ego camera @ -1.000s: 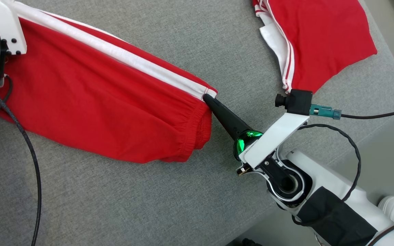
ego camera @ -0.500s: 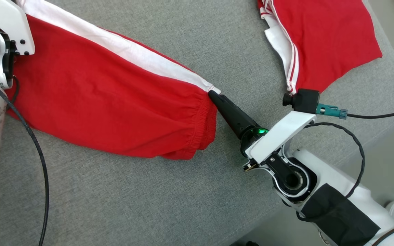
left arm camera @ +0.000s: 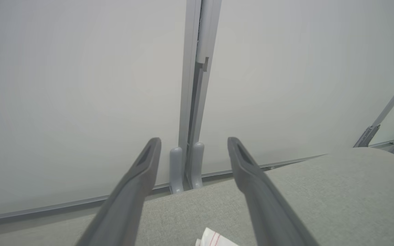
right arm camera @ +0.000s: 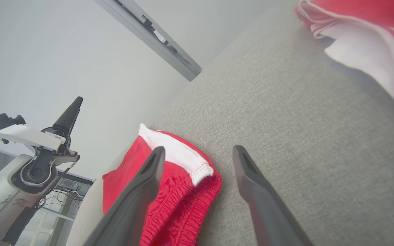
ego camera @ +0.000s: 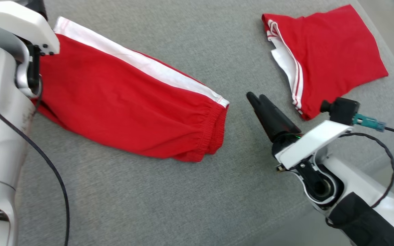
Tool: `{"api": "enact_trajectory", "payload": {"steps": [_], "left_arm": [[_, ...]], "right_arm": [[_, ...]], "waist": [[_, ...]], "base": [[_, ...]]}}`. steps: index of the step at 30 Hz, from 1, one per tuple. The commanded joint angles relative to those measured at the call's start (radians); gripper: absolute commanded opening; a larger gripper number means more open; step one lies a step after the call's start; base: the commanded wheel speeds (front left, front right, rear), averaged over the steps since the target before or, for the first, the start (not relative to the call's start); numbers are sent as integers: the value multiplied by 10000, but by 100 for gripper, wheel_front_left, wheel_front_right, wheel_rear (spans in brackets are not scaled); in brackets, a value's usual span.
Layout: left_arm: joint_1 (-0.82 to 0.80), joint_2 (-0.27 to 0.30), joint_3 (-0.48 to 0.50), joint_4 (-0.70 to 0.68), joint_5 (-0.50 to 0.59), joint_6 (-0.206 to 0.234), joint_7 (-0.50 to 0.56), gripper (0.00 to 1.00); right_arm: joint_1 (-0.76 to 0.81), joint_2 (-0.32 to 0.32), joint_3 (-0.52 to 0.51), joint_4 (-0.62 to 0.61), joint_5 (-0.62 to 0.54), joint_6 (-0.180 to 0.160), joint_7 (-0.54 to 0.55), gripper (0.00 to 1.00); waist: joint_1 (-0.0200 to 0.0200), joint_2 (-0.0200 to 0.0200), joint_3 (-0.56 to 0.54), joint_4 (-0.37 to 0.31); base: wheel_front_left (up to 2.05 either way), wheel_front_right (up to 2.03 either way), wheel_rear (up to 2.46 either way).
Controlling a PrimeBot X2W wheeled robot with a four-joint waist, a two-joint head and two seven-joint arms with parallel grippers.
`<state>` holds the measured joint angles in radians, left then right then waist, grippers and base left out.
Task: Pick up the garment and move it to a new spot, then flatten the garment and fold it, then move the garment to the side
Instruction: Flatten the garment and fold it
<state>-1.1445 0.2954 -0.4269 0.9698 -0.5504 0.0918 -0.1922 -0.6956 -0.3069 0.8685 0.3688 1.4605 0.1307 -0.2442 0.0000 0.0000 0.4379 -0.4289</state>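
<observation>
While the right gripper (ego camera: 254, 97) and left gripper (left arm camera: 194, 143) are spread wide and empty, the red white-striped shorts (ego camera: 125, 102) lie unheld on the grey cushion (ego camera: 149, 205); a single layer may be caught and the fold spoiled.

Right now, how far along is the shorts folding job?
Done: the red shorts lie flat on the grey cushion, seemingly folded in half. In hand: nothing; the right gripper is open just clear of the waistband, the left gripper open too. Left: probably another fold, then moving them aside.
</observation>
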Motion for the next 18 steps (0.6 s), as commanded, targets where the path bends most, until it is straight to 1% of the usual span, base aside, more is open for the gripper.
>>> {"api": "enact_trajectory", "payload": {"steps": [1, 2, 4, 6, 8, 10, 12, 16, 17, 18], "left_arm": [[196, 4, 42, -120, -28, -37, -165, 100], [331, -49, 21, -326, 7, -143, -369, 100], [675, -66, 127, -787, -49, -205, -578, 100], [1157, -76, 223, -1354, -76, -249, -669, 100], [1724, -37, 316, -2167, 73, -250, -721, 100], [2497, -23, 540, -3345, 325, -54, -728, 100], [3574, -136, 752, -4478, 540, 132, -722, 100], [5629, -286, 1165, -6335, 1042, 622, -727, 100], [6145, -359, 1254, -6727, 1150, 739, -728, 100], [7126, -542, 1378, -7425, 1397, 882, -729, 100]], "right_arm": [[108, -93, -120, -64, -167, 0, -101, 100], [180, -198, -244, -121, -433, 0, -167, 100], [399, -316, -517, -224, -1105, 0, -222, 100], [660, -315, -1369, -439, -2180, 0, -216, 100], [1160, -133, -2117, -711, -3243, 0, -212, 100], [1577, -36, -2917, -1075, -4309, 0, -215, 100], [2063, 129, -3612, -1433, -5317, 0, -216, 100], [2945, 475, -4611, -2073, -7148, 0, -218, 100], [3110, 552, -4799, -2228, -7562, 0, -217, 100], [3528, 706, -5163, -2446, -8267, 0, -217, 100]], "waist": [[0, 0, -331, 305], [0, 0, -473, 433], [0, 0, -705, 646], [0, 0, -946, 894], [0, 0, -1177, 1187], [0, 0, -1402, 1496], [0, 0, -1626, 1798], [0, 0, -2023, 2297], [0, 0, -2091, 2403], [0, 0, -2237, 2621]], "base": [[0, 0, 0], [0, 0, 0], [0, 0, 0], [0, 0, 0], [0, 0, 0], [0, 0, 0], [0, 0, 0], [0, 0, 0], [0, 0, 0], [0, 0, 0]]}}
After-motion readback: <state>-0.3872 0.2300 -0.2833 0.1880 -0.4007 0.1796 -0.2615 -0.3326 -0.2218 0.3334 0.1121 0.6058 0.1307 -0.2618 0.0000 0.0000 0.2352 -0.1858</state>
